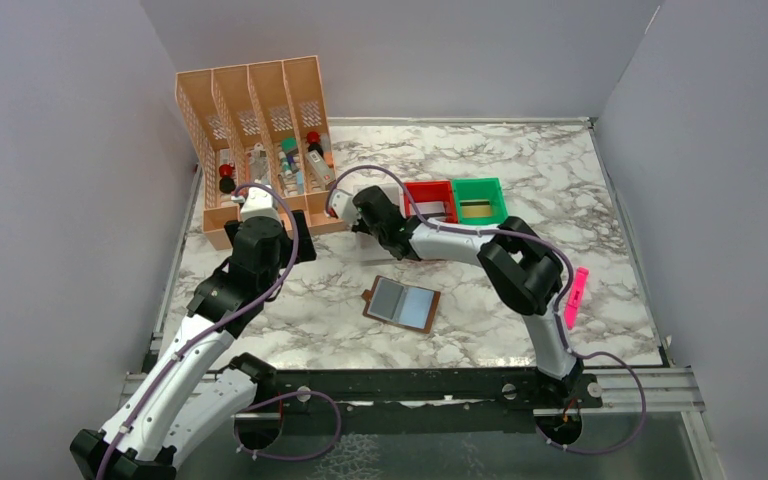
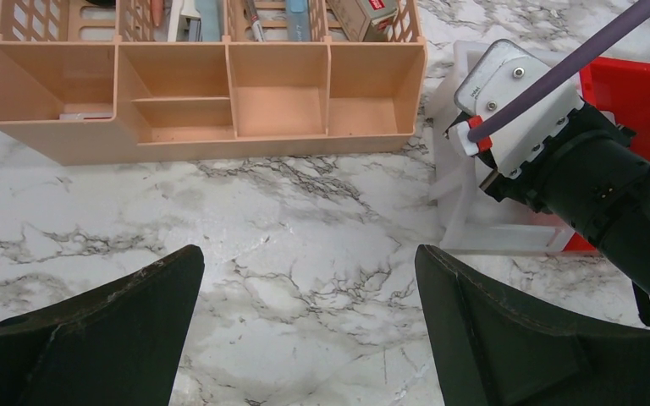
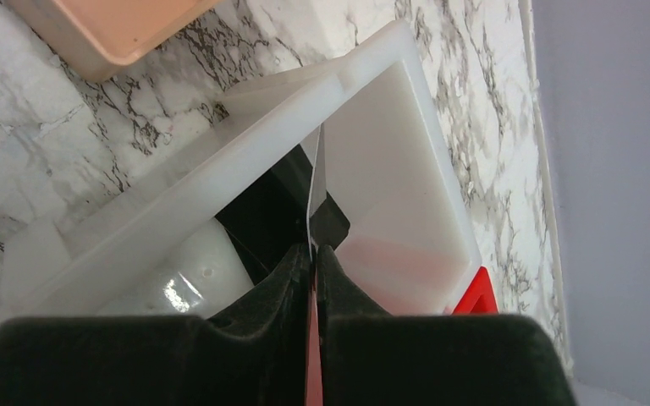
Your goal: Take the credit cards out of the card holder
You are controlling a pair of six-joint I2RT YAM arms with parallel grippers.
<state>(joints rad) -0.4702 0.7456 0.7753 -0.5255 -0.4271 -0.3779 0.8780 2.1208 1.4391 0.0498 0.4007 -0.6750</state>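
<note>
Black fingers of the right gripper (image 3: 313, 262) fill the bottom of the right wrist view. Its jaws are clenched on a thin greyish plastic credit card (image 3: 314, 186), seen edge-on and upright over the open white plastic bin (image 3: 220, 173); how firm the pinch is, the view does not show. That bin sits just beside the red plastic bin (image 1: 430, 185). Well apart from both jaws, the small brown leather-like card holder (image 1: 402, 303) lies unfolded on the marble counter (image 1: 580, 200), grey-blue sleeves up, between the two arms. The left gripper (image 2: 309, 326) hovers over the counter near the peach plastic desk organiser (image 2: 203, 110), jaws spread wide, grasping nothing.
</note>
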